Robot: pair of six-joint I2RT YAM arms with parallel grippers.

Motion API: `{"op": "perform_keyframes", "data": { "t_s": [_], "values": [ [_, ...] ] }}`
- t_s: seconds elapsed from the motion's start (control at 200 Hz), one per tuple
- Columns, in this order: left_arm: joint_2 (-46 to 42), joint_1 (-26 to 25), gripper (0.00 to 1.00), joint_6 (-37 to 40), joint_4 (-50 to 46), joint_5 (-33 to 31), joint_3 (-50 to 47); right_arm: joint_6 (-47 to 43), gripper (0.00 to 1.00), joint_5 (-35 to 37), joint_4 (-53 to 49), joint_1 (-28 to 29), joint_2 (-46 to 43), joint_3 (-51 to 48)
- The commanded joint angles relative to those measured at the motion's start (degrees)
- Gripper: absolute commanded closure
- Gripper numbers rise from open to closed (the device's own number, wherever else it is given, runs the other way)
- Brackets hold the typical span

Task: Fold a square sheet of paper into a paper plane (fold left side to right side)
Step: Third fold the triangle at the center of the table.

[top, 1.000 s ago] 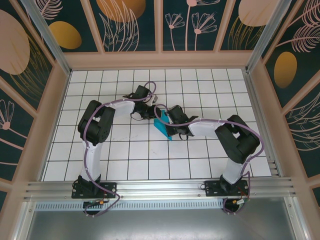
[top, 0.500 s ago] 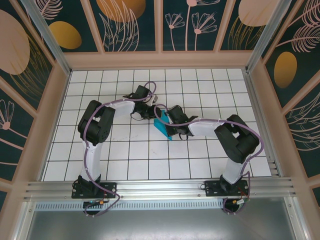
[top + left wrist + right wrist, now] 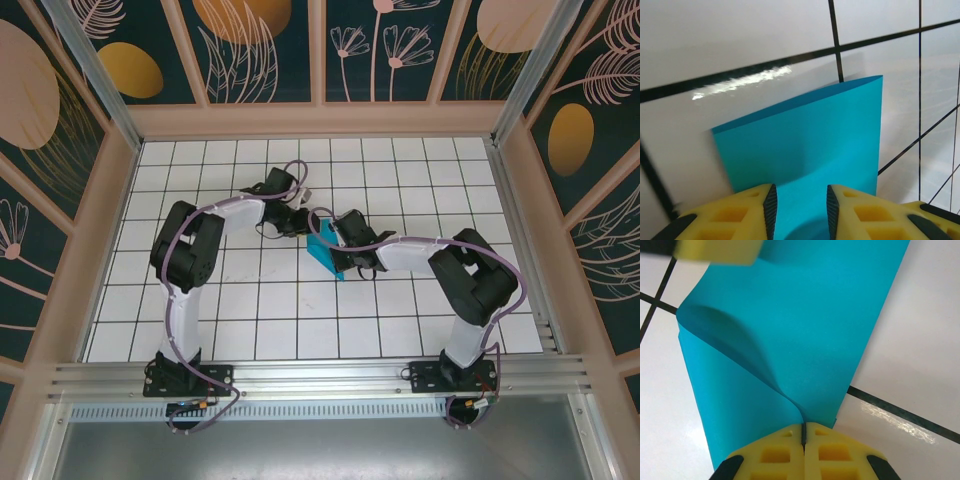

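Top external: white tiled table (image 3: 250, 320) with a black grid, boxed in by dark floral wall panels (image 3: 260, 50). The folded teal square sheet of paper (image 3: 322, 257) lies near centre, one flap curling up. Right gripper (image 3: 803, 426), at the sheet's 3 o'clock, is closed and pinching its edge. Left gripper (image 3: 800, 197), at 11 o'clock, is slightly parted and grips nothing. Both wrists partly cover the sheet.
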Motion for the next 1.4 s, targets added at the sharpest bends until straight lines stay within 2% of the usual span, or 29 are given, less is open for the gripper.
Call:
{"op": "perform_keyframes", "data": {
  "t_s": [0.0, 0.145, 0.25, 0.335, 0.475, 1.026, 1.396],
  "values": [
    [-3.3, 1.2, 0.63, 1.6, -2.3, 0.0, 1.7, 0.2, 1.0, -1.4, -2.2, -0.1, 2.5, 0.0],
    [-5.3, 1.3, 0.65, 1.0, -1.6, 0.7, 0.1, 0.0, 1.0, -1.6, -2.3, 0.0, 2.5, 0.2],
    [-8.2, 1.3, 0.69, -1.7, 2.4, 3.9, -4.4, 0.0, 1.0, -1.8, -2.1, 0.0, 2.5, 0.3],
    [-10.1, 1.1, 0.7, -4.5, 6.2, 7.2, -8.5, -0.1, 1.0, -2.0, -1.9, 0.0, 2.7, 0.4],
    [-10.7, -1.0, 0.7, -6.7, 9.0, 8.7, -11.8, 0.0, 1.0, -2.1, -1.8, 0.1, 2.9, 0.6],
    [-4.4, -4.8, 0.71, -9.1, 11.4, 7.3, -10.0, -0.1, 1.0, -2.2, -2.1, 0.4, 3.1, 1.3],
    [-5.4, -4.8, 0.71, -8.0, 9.9, 4.6, -12.4, -0.4, 1.0, -2.0, -2.4, 0.4, 2.9, 1.7]
  ]
}}
